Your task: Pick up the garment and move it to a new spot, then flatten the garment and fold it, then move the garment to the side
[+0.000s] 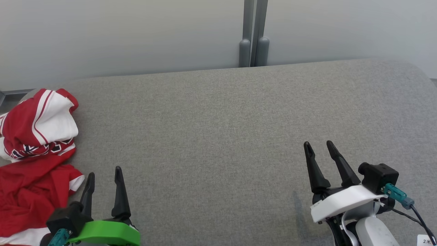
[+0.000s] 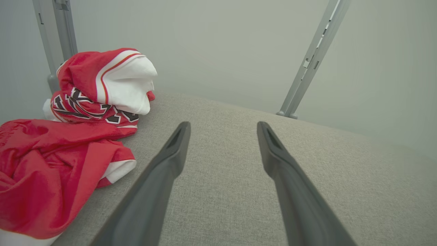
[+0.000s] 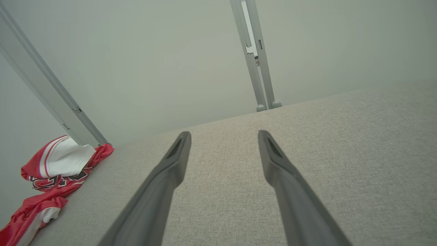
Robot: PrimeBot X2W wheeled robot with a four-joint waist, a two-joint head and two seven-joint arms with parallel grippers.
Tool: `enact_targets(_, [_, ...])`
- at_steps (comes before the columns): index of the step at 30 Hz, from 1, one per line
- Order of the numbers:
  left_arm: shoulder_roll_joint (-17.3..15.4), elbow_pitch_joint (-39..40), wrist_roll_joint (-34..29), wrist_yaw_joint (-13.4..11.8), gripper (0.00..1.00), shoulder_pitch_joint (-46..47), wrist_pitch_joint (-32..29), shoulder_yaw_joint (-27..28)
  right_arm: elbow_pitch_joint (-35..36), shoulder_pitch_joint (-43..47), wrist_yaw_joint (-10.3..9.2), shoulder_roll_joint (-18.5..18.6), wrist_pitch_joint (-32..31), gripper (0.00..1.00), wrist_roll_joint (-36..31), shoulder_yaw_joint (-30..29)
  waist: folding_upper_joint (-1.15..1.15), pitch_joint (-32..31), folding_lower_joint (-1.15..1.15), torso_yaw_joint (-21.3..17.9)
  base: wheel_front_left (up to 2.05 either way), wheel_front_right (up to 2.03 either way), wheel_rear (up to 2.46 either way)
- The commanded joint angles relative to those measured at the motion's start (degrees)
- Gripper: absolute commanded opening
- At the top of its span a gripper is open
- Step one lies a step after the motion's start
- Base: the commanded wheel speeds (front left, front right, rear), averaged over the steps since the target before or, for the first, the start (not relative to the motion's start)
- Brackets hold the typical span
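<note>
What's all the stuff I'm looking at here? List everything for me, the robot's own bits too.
garment: one, red with white panels and dark lettering, crumpled at the left edge of the table
table: one, grey fabric top, spread across the whole foreground
wall: pale grey-white panels, behind the table
posts: two, grey, side by side at the table's far edge, between the wall panels
left claw: one, two dark fingers on a green mount, lower left beside the garment, open, holding nothing
right claw: one, two dark fingers on a white mount, lower right over bare table, open, holding nothing
</note>
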State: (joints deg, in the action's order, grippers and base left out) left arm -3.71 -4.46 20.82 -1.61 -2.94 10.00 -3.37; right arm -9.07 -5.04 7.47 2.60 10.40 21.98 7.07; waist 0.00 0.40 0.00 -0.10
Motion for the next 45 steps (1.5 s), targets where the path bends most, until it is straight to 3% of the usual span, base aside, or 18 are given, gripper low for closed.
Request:
enact_targets(1, [-0.56,0.59,-1.24,-0.35,1.00,-0.38,0.43,-0.10,0.48,-0.81,0.02,0.28,0.48,1.00,-1.23,0.19,0.00,-0.01,0.00,0.00,0.00,0.00,0.00])
enact_targets(27, [0.16,-0.40,-9.76,0.46,1.00,-1.66,3.72,-0.82,-0.44,-1.11,0.03,0.35,3.53,1.00,-14.03,0.17,0.00,0.20,0.00,-0.21,0.00,0.00,0.00])
enact_targets(45, [0.70,-0.50,-12.39,0.89,1.00,-2.00,5.19,-0.89,-0.81,-1.43,0.03,0.38,4.87,1.00,-18.33,0.31,0.00,0.66,0.00,-0.35,0.00,0.00,0.00])
